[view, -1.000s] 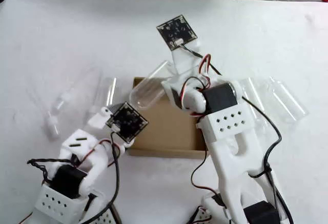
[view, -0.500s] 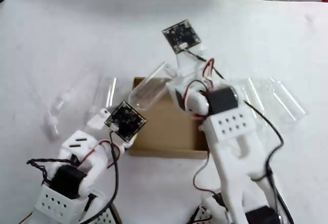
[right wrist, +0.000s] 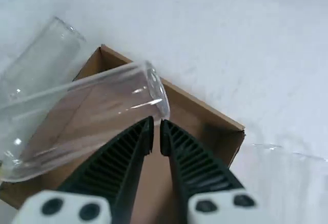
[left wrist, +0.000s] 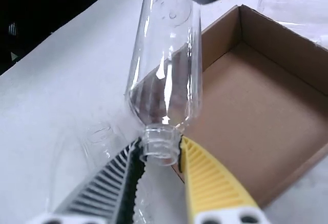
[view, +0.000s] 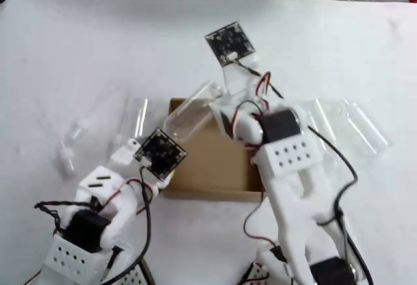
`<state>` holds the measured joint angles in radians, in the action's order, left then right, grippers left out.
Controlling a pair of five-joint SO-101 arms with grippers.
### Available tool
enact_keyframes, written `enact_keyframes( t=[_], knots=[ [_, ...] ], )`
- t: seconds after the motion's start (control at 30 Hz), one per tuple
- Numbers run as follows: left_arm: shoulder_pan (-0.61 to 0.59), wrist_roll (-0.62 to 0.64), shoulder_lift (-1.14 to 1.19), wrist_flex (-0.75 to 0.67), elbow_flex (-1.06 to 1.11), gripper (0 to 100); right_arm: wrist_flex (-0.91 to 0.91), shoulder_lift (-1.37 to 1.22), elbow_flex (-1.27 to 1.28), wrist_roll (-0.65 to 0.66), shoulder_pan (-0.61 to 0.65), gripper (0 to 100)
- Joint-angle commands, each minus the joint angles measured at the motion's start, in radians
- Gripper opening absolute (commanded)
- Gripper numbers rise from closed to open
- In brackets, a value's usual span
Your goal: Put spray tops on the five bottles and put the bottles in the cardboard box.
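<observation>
The left gripper (left wrist: 160, 151) is closed on the neck of a clear bottle (left wrist: 164, 65), one finger on each side of the threads. The bottle slants up over a corner of the box (left wrist: 287, 42). The right gripper (right wrist: 156, 127) is almost closed, with only a slit and nothing visible between its tips, which sit right at the bottle's base end.
</observation>
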<state>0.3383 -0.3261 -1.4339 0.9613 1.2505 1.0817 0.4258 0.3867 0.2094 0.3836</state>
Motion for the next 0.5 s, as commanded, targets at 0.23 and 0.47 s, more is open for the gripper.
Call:
enact_keyframes(
  t=[0.23,0.47],
  knots=[
    [0.005,0.012,-0.018,0.002,-0.044,2,-0.007,-0.058,-0.005,0.011,0.088,1.6],
    [0.007,0.012,-0.018,0.002,-0.044,2,-0.002,0.001,-0.063,0.000,-0.022,1.6]
  ],
)
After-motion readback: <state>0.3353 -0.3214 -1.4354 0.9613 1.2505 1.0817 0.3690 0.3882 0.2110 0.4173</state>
